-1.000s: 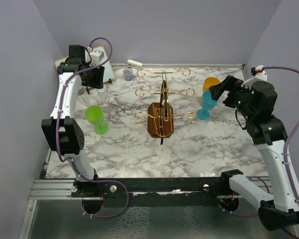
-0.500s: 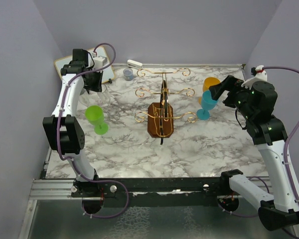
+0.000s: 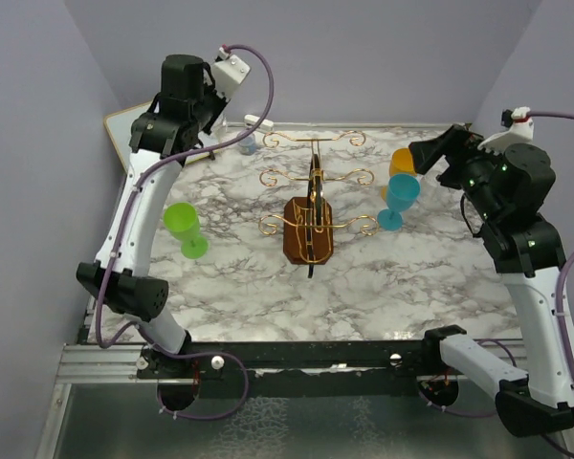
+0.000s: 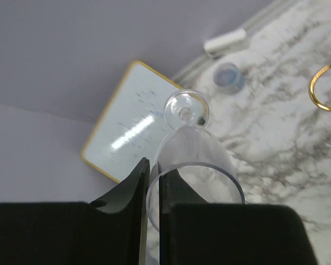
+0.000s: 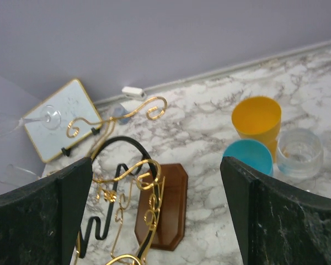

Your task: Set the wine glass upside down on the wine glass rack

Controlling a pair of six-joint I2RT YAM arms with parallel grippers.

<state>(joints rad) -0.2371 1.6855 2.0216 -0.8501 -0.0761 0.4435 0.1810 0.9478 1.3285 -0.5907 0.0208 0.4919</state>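
Worktop: white-and-grey marble (image 3: 268, 287), closed in by plain lilac walls. Clock directions are read from the top view, with 12 at the far wall.
Rack: gold wire arms with scroll ends on a central post, on a brown wooden base (image 3: 308, 239). It stands at the middle of the worktop.
Wine glass: clear (image 4: 194, 152), caught by its rim, with the stem and round foot pointing away from the wrist camera towards the whiteboard. It is well apart from the rack, out at about 10 o'clock from it.
Left end effector: (image 4: 153, 165) closed on the wine glass, the glass wall pinched between the two fingers. The arm is raised high over the far left corner.
Right end effector: (image 5: 155, 161) jaws spread wide, gripping nothing. It hangs at about 2 o'clock from the rack, beside the cups and facing the rack.
Green glass: (image 3: 184, 228) upright at 9 o'clock from the rack.
Blue glass: (image 3: 400, 196) upright at 3 o'clock from the rack.
Orange cup: (image 3: 402, 161) just behind the blue glass, at 2 o'clock.
Tumbler: clear (image 5: 299, 152), just beside the orange cup and the blue glass.
Whiteboard: gold-edged (image 4: 132, 130), in the corner at 10 o'clock.
Small items: a grey-blue pot (image 3: 246, 143) and a white block (image 3: 258, 122) at 11 o'clock, by the far edge.
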